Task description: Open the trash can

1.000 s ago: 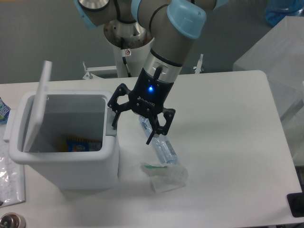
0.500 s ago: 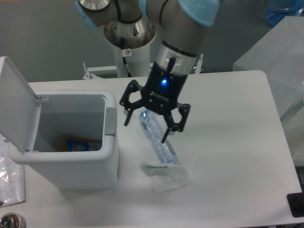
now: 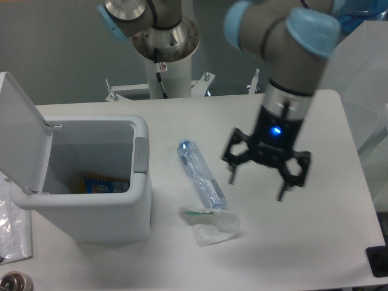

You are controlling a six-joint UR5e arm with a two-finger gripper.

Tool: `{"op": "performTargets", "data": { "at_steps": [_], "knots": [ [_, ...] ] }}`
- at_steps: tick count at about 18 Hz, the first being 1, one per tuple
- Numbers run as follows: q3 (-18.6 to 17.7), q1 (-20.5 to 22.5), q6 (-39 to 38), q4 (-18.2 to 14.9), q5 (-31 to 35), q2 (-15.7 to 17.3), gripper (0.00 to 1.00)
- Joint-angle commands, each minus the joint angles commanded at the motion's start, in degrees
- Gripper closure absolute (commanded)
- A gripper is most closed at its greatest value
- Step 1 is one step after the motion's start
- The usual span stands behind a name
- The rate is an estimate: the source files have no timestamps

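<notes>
While lid-up trash can (image 3: 85, 200) at left edge, tool (image 3: 259, 182) spread, empty-handed, over open table (image 3: 315, 242).

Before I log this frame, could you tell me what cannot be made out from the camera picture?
- Trash can: its near wall hides most of the contents; only a blue and yellow packet shows, print too small to read.
- Lid: its top is cut off by the left edge.
- Gripper: slightly blurred.
- Clear wrapper: cut by the left edge.
</notes>
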Motion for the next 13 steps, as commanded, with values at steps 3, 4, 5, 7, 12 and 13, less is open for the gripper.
{"op": "performTargets", "data": {
  "at_steps": [3, 4, 5, 7, 12, 13],
  "knots": [
    [-0.07, -0.09, 9.14, -0.44, 3.41, -1.94, 0.00],
    [-0.16, -0.17, 10.99, -0.96, 7.26, -1.95, 0.00],
    [-0.17, -0.35, 11.18, -1.14, 9.21, -2.21, 0.00],
    [0.18, -0.44, 11.36, -1.40, 10.90, -2.82, 0.00],
    [3.96, -0.44, 16.45, -9.05, 15.03, -5.81, 0.00],
    [4.49, -0.52, 16.37, -9.14, 15.38, -6.42, 0.00]
  ]
}}
